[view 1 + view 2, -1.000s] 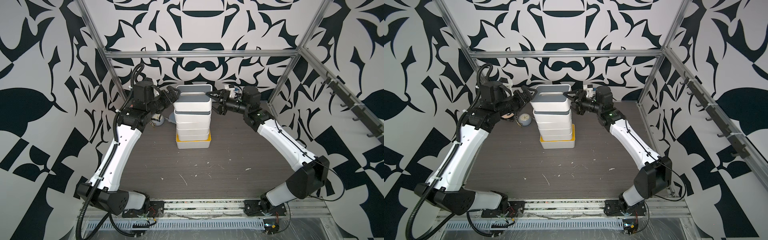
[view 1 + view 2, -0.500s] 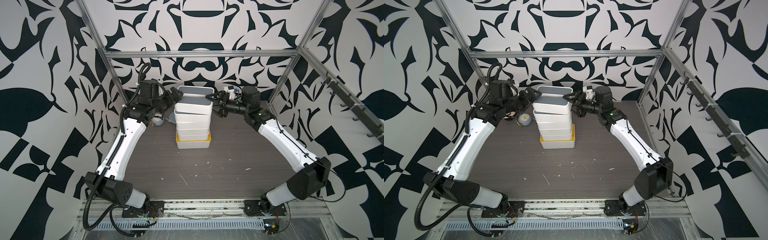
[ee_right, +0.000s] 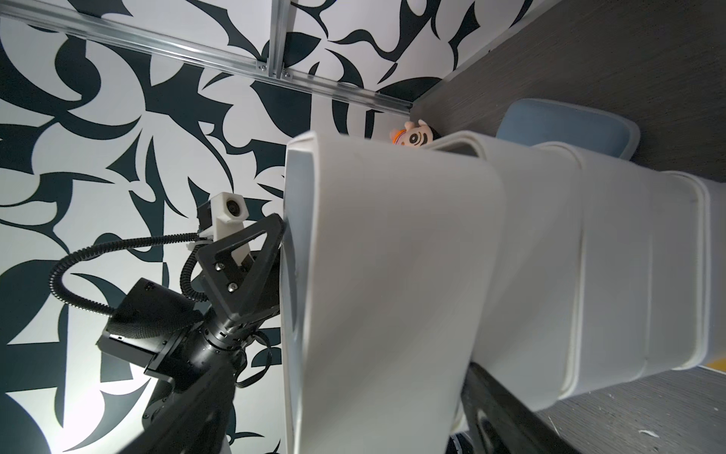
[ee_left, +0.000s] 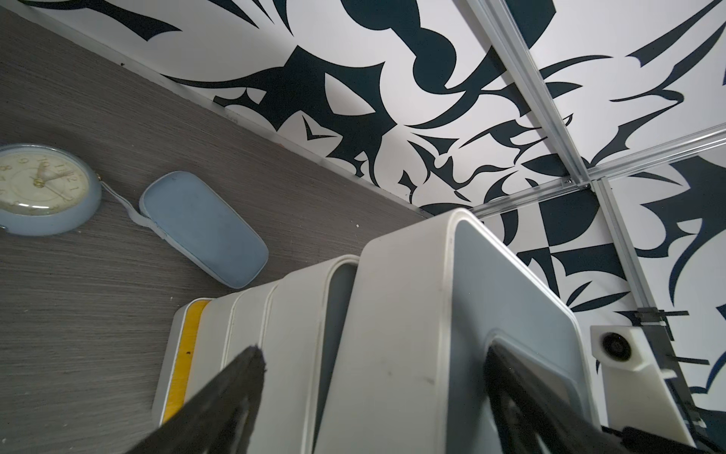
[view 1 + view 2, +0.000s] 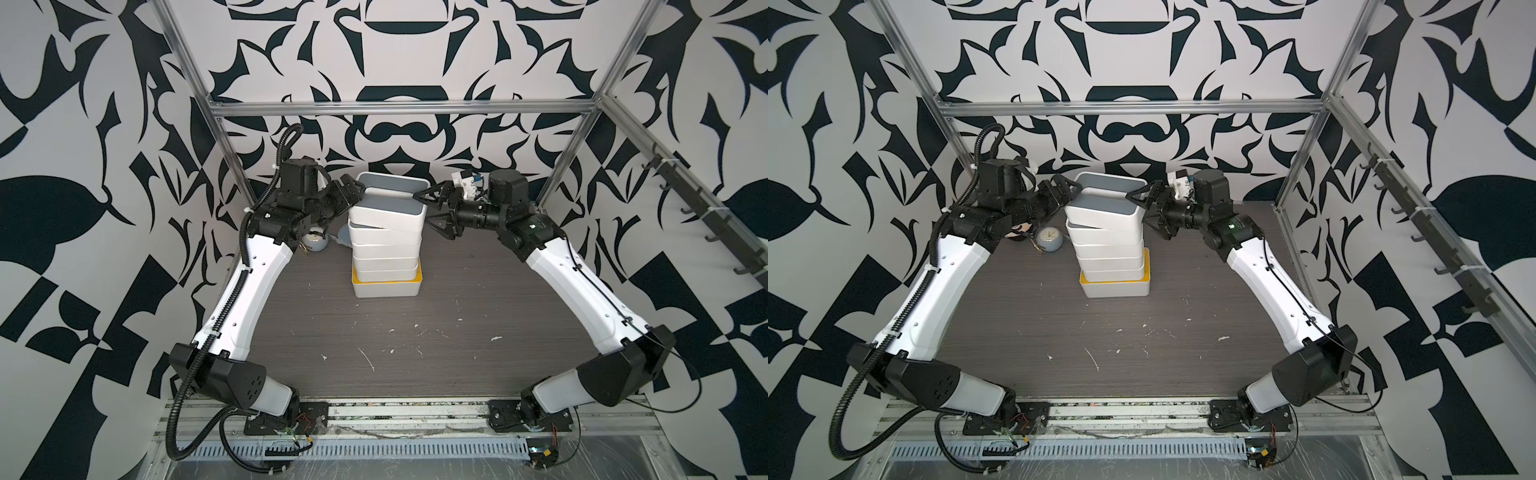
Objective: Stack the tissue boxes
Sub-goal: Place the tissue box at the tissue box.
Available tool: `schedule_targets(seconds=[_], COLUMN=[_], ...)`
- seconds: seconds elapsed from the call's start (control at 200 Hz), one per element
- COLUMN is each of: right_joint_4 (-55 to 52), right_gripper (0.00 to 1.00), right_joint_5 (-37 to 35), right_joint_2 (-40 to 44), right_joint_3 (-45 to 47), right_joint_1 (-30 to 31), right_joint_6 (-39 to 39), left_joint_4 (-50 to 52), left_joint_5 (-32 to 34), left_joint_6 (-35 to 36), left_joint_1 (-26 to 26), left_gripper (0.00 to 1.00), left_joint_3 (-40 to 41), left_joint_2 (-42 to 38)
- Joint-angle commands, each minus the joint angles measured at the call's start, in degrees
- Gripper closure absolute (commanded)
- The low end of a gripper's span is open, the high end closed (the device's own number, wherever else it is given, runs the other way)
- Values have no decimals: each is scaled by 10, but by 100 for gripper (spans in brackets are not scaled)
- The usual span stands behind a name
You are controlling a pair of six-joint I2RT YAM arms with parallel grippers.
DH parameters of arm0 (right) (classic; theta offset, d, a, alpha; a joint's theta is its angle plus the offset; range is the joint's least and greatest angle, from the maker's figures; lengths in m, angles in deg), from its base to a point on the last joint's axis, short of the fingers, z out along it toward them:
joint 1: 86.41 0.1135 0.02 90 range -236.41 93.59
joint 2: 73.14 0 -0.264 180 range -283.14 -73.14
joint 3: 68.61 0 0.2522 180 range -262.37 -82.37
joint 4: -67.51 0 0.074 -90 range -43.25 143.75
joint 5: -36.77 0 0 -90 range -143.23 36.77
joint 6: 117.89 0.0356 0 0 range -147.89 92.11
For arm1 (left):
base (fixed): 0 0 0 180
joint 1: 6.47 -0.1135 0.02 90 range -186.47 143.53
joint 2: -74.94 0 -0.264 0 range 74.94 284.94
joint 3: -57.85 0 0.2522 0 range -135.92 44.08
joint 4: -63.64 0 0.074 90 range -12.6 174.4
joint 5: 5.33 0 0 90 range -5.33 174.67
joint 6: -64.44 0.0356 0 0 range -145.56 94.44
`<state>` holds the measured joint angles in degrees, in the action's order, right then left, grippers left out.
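Note:
The tissue boxes stand stacked at the back middle of the table. A larger yellow-lidded box [image 5: 386, 286] lies at the bottom, with several white ones on it. The top grey-lidded box [image 5: 388, 210] [image 5: 1104, 214] sits tilted, and the grey lid below it [image 4: 340, 283] shows at the front left. My left gripper [image 5: 353, 190] [image 4: 373, 365] is open astride its left end, one finger [image 4: 506, 373] on the lid and the other off the box. My right gripper [image 5: 426, 208] [image 5: 1140, 210] is open around the right end, gripping nothing.
A small blue-grey clock [image 5: 314, 241] [image 4: 43, 188] and a blue-grey soft pouch [image 4: 200, 228] [image 3: 565, 122] lie on the table left of and behind the stack. A little plush toy [image 3: 412, 135] sits by the back wall. Aluminium frame posts stand at the back corners.
My right gripper has opened and let go of the top grey-lidded box. That box has sunk onto the stack and lies tilted. My left arm has drawn in closer.

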<state>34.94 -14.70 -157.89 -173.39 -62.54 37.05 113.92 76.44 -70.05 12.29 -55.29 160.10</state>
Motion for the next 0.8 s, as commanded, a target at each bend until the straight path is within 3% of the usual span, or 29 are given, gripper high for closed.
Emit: schedule_targets(seconds=[0.0,0.22,0.535,0.795], right_joint_4=[-22,-48,-81,-71], right_gripper=[5,5,2,1], right_joint_5=[-16,-48,-50,-44], right_joint_2=[29,37,-11,-27], right_joint_3=[-24,-40,-120,-135], right_joint_1=[3,-2,6,8], right_joint_6=[-41,-66,-108,-120], left_joint_4=[21,1,-32,-46], left_joint_5=[11,-1,-21,-30], left_joint_6=[10,3,-3,-3], left_joint_1=[-2,0,12,20], left_gripper=[9,9,10,11], left_joint_3=[-15,-14,-20,1], left_joint_2=[9,4,-1,-20])
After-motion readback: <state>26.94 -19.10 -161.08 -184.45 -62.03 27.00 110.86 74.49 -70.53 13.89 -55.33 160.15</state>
